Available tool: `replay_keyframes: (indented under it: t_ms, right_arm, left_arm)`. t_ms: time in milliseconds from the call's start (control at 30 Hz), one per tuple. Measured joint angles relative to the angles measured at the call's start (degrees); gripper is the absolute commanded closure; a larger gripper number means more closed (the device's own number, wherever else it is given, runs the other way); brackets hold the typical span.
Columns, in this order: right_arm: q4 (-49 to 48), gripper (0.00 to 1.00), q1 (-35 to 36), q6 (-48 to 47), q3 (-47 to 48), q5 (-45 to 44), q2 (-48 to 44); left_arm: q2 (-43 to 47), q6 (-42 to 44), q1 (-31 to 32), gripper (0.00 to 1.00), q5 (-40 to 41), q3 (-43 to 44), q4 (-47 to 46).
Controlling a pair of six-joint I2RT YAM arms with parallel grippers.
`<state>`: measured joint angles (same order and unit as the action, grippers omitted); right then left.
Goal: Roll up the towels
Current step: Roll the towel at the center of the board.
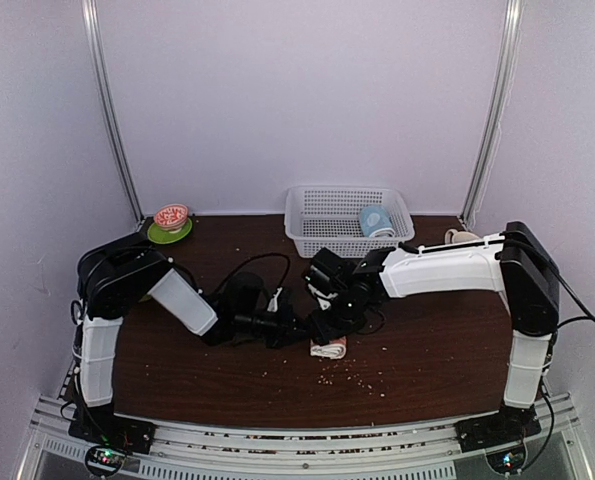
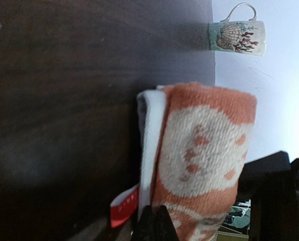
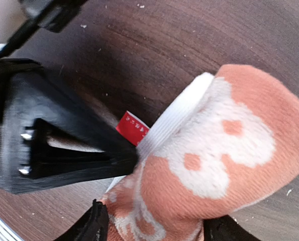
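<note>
Orange towel point(image 3: 224, 150) before basket point(image 1: 329, 243) was mid-roll. Left gripper point(image 3: 130, 156) pinched its edge, right gripper point(image 3: 157, 228) was opening beside it. Next needed a tighter turn.

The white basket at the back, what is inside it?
The white basket holds one light blue towel, rolled, toward its right side. Nothing else shows inside; its near wall hides the towel's underside.

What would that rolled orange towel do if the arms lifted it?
The orange towel looks like soft, fluffy terry, so it would probably sag and feel light. Its white edge stands free of the roll, so it may unroll once released. Being roughly a cylinder, it could roll on the table if nudged.
</note>
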<state>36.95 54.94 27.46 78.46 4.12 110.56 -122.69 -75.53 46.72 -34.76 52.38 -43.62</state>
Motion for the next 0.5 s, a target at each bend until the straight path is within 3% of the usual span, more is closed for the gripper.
replay_keyframes:
  t_ms: [167, 500]
  right_arm:
    - [-3.3, 0.22, -0.7, 1.0, -2.5, 2.0, 0.0]
    - [-7.2, 0.14, -1.1, 1.2, -4.7, 4.7, -0.1]
  left_arm:
    - [2.9, 0.2, 0.0, 1.00, 0.2, -3.2, 1.4]
    - [4.8, 0.8, 0.0, 1.00, 0.5, -3.3, 1.8]
